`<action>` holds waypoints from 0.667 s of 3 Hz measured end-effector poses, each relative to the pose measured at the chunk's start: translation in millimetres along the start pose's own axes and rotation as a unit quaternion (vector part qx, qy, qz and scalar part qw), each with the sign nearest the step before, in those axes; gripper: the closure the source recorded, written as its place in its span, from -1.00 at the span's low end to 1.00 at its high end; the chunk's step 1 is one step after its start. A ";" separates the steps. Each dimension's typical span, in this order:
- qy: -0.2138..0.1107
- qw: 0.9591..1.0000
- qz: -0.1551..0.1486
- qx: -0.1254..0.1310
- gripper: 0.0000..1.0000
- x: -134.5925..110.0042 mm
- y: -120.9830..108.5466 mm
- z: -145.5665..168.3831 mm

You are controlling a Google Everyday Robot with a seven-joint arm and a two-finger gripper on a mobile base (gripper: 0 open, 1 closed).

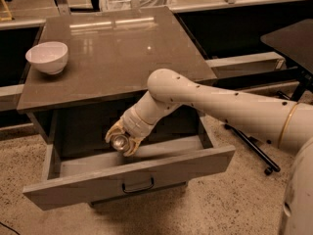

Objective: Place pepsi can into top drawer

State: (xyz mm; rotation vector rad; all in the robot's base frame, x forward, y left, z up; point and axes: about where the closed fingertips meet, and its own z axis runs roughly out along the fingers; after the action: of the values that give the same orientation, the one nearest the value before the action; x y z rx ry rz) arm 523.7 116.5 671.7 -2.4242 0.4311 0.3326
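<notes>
- Your gripper (121, 140) hangs inside the opening of the top drawer (161, 170), left of its middle and just above the drawer floor, with the fingers opening around the pepsi can (118, 142).
- The can lies tilted in the loosening grasp, its silver end turned towards the camera (the blue side is mostly hidden by the fingers), and it looks clear of the floor rather than resting on it.
- Bring the wrist down gently until the can meets the floor before you finish letting go; a drop from here would likely send it rolling towards the side wall.
- Level the can if you can, so it settles on its side along the drawer instead of landing on an edge.
- Watch the forearm (161, 102), which passes in front of the edge of the cabinet top (117, 53). Lower with the wrist, not by swinging the elbow.
- Keep parting the fingers slowly, then draw back up and out over the front panel, staying clear of the handle (138, 186).
- The white bowl (47, 57) sits well apart on the top, so it needs no thought.
</notes>
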 end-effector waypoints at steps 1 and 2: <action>-0.003 1.000 -0.002 -0.002 -0.58 -0.5 -0.5 2.8; -0.003 1.000 -0.002 -0.002 -1.00 -0.6 -0.5 2.9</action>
State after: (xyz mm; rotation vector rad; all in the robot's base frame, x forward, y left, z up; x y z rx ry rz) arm 523.0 118.9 670.0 -2.4261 0.4227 0.3399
